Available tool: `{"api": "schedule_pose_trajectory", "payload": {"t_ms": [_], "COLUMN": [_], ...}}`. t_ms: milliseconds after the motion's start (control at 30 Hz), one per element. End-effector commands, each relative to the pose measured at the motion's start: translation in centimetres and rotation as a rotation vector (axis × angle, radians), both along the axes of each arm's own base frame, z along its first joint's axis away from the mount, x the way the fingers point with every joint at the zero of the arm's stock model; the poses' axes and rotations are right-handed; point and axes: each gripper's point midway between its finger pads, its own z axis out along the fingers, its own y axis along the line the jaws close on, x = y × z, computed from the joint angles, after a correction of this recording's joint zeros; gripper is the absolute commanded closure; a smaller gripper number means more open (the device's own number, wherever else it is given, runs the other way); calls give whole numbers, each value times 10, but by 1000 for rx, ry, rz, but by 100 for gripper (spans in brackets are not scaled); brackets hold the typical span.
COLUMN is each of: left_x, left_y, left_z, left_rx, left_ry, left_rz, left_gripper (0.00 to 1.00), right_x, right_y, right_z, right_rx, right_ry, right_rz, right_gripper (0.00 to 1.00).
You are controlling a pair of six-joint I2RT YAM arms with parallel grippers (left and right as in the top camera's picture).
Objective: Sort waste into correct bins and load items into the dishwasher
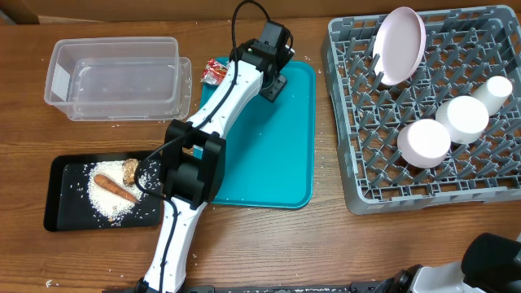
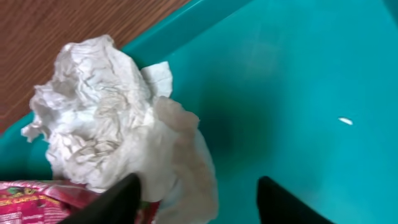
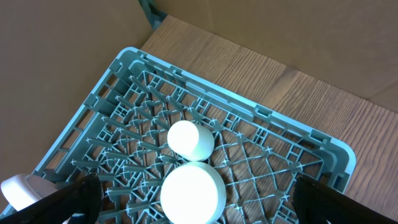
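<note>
The left gripper [image 2: 199, 205] hangs low over a corner of the teal tray [image 2: 298, 74], fingers [image 2: 118, 199] spread about one edge of the crumpled napkin [image 2: 106, 118] beside the red-and-white wrapper [image 2: 37, 196] — apparently lined up to pinch it for the clear tub [image 1: 114, 81].
</note>
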Motion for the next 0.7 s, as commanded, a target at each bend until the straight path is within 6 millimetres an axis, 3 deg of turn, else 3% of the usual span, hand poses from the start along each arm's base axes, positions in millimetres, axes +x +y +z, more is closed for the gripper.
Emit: {"api": "schedule_pose_trajectory", "payload": {"t_ms": [0, 167, 333, 500, 667], "left_x": [1, -3, -6, -21, -48], "left_y": [4, 3, -4, -23, -63], "left_z": [-3, -10, -7, 9, 51], "left_rx": [33, 41, 40, 28, 5], "left_ry": [-2, 19, 17, 21, -5], "left_rz": [-11, -23, -34, -51, -133], "left_gripper": [46, 77, 96, 96, 96], "right_x": [0, 0, 0, 0, 0], "right_y": [0, 0, 0, 0, 0], "right_z": [4, 4, 4, 4, 4], "right_rx": [-4, -4, -4, -4, -4], "right_ry": [-14, -14, -14, -13, -14], "right_rz": [-7, -7, -7, -7, -7], "right_gripper": [0, 0, 0, 0, 0]}}
